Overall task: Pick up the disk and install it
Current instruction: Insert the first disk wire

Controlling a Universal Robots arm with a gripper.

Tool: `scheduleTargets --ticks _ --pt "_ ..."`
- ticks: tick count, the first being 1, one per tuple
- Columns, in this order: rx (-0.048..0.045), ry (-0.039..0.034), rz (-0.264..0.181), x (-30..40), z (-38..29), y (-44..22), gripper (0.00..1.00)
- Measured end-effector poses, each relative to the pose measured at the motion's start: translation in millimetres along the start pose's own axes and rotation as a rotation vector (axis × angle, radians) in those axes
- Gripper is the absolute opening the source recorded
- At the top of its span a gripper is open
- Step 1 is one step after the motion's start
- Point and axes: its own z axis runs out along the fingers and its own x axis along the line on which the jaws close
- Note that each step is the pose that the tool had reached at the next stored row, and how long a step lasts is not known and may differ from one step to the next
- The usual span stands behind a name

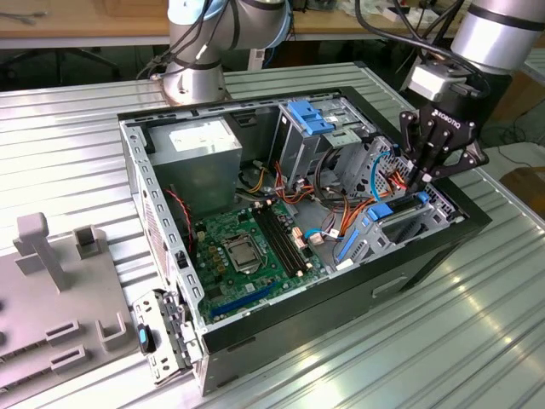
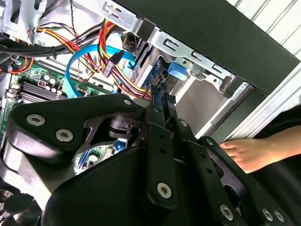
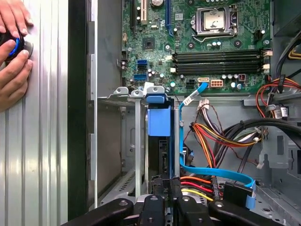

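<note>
I read this as the install step. The disk, a dark flat rectangular hard drive framed by bright blue plastic side rails, stands on edge in a slot of the grey metal drive cage. On the exterior view's clock face, the cage is at about three o'clock in the open black computer case.

My hand is drawn narrow. Judging from the first wrist view, it pinches the slab's end opposite the blue tab. I cannot tell how deep the drive sits.

Seating it calls for a straight push along the slot with no twist, staying clear of the thin blue flat cable and the orange, red and yellow wire bundle just beside it.

The silver arm reaches in from one o'clock, with the wrist bent so the hand points steeply down.
</note>
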Motion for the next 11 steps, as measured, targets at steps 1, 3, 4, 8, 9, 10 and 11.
scheduleTargets --ticks 1,3,4,8,9,10,11 --pt "0.0000 0.0000 0.000 0.0 0.0 0.0 0.17" --pt "0.0000 0.0003 0.000 0.1 -0.1 0.0 0.17" --pt "0.0000 0.0002 0.000 0.1 -0.1 0.0 0.17" --pt "0.0000 -0.0016 0.000 0.3 -0.1 0.0 0.17" --pt "-0.0001 -0.0077 0.000 0.6 0.2 0.0 0.17" --pt "0.0000 -0.0127 0.000 1.0 0.2 0.0 0.17" --pt "-0.0003 -0.0246 0.000 2.3 0.3 0.0 0.17"
